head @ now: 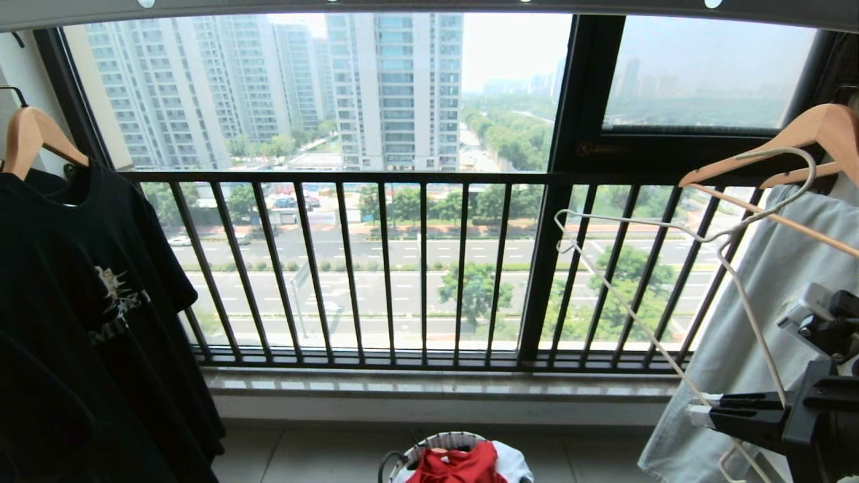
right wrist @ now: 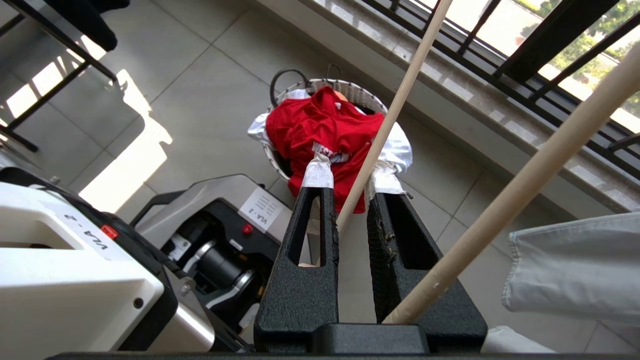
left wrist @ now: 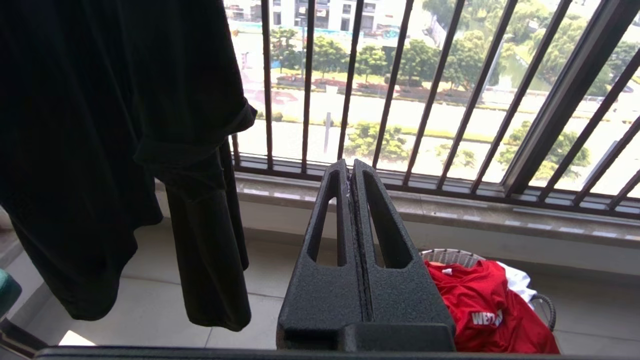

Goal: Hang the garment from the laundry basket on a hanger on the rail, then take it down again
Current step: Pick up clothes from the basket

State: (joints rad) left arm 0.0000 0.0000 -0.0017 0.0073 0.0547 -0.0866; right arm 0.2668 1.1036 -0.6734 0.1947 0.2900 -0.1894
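Right tool point(right wrist: 350, 200) near "VLA-2" label point(right wrist: 264, 208)

Bright barred window point(head: 376, 201), tiled floor point(head: 322, 456)

The right gripper point(head: 701, 409) was held low at the right of the head view, its arm reaching in from that side, with the taped fingers point(right wrist: 318, 172) kept slightly apart around a thin pale rod. The left gripper point(left wrist: 351, 167) was seen only from its own wrist camera, its fingers pressed flat together with nothing between them.
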